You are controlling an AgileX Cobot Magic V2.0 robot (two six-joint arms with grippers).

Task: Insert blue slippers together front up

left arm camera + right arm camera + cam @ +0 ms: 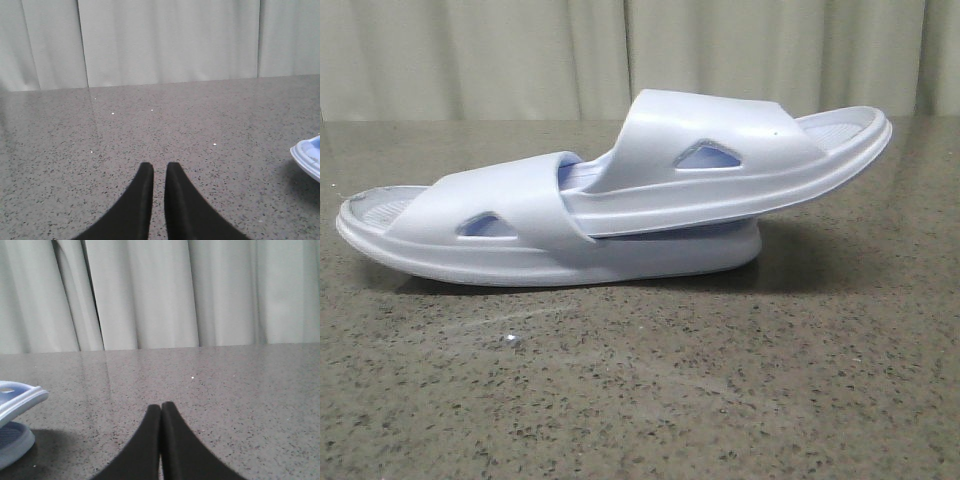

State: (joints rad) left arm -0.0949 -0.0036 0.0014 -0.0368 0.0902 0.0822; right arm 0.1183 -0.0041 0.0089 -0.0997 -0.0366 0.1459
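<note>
The blue slippers [610, 195] lie nested at the bench [640, 400] centre, bare bench all round. The left jaws [159, 172], seemingly a sliver apart, grasp nothing; slipper edge at three o'clock. The right jaws [161, 409] are clenched empty; slippers at nine o'clock.

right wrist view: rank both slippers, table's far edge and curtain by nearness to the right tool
1. Upper pale blue foam slipper and lower pale blue foam slipper, beside the right tool: too close to call.
2. Speckled grey table's far edge, ahead.
3. Pale pleated curtain, behind it.
</note>
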